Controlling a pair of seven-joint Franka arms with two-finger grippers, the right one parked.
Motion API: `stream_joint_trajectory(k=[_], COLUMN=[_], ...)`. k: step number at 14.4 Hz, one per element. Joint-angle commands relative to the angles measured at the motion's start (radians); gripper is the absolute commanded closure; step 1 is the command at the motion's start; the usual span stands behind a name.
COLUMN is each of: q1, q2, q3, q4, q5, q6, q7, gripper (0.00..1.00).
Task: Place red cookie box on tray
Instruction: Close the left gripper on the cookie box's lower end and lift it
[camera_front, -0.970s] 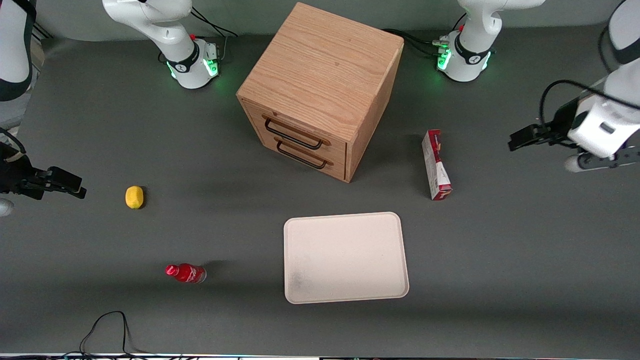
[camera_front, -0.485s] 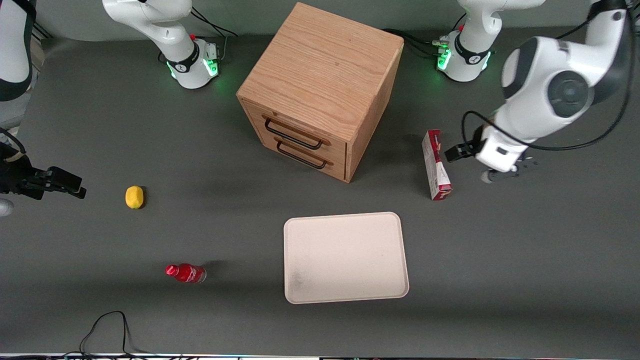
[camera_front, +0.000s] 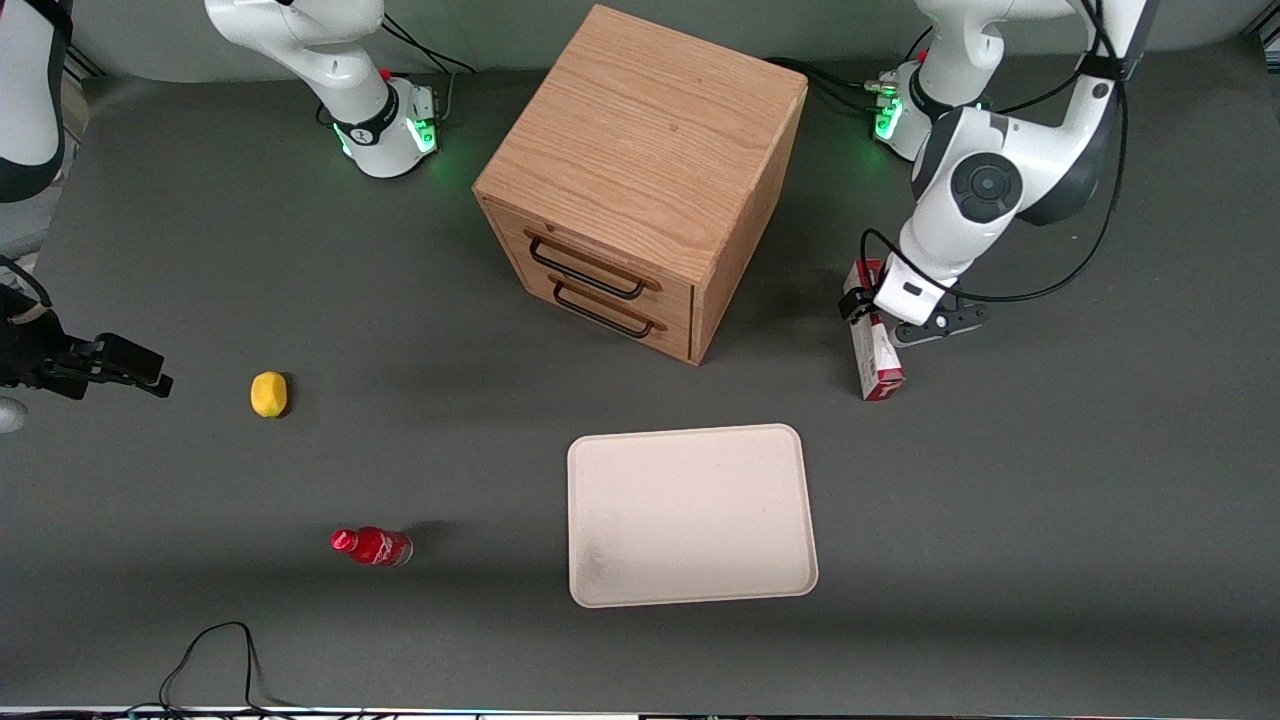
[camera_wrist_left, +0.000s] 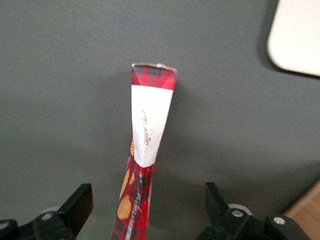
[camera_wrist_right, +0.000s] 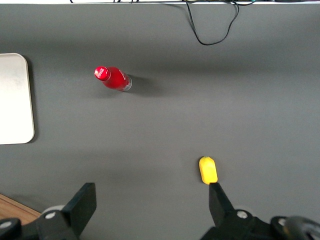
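Straddling the red cookie box (camera_wrist_left: 145, 150), spread fingers (camera_wrist_left: 75, 207) hover beside the drawer cabinet (camera_front: 640, 180), tray (camera_front: 690, 515) nearby.

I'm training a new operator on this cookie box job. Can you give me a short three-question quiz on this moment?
1. True or false: the red cookie box already lies on the tray.
2. The left arm's hand is: A) shut on the box, B) open with a finger on each side of the box, C) over the lemon.
3. Which is nearer the front camera, the tray or the drawer cabinet?

Key: 1 false; 2 B; 3 the tray.
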Motion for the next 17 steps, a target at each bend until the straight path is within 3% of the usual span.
stream_joint_trajectory(k=[1, 4, 6, 8, 9, 14, 17], q1=[-0.009, -0.023, -0.025, -0.023, -0.023, -0.022, -0.02], q2=[0.037, 0.092, 0.111, 0.129, 0.129, 0.126, 0.115], q3=[-0.001, -0.001, 0.0, 0.0, 0.002, 0.008, 0.019], q4=[-0.05, -0.06, -0.06, -0.056, -0.052, -0.029, 0.09], q5=[0.031, 0.067, 0.09, 0.104, 0.104, 0.104, 0.104], q6=[0.096, 0.144, 0.161, 0.161, 0.15, 0.14, -0.048], q7=[-0.021, -0.021, -0.021, -0.021, -0.023, -0.021, -0.024], gripper=[0.0, 0.03, 0.19, 0.82, 1.0, 1.0, 1.0])
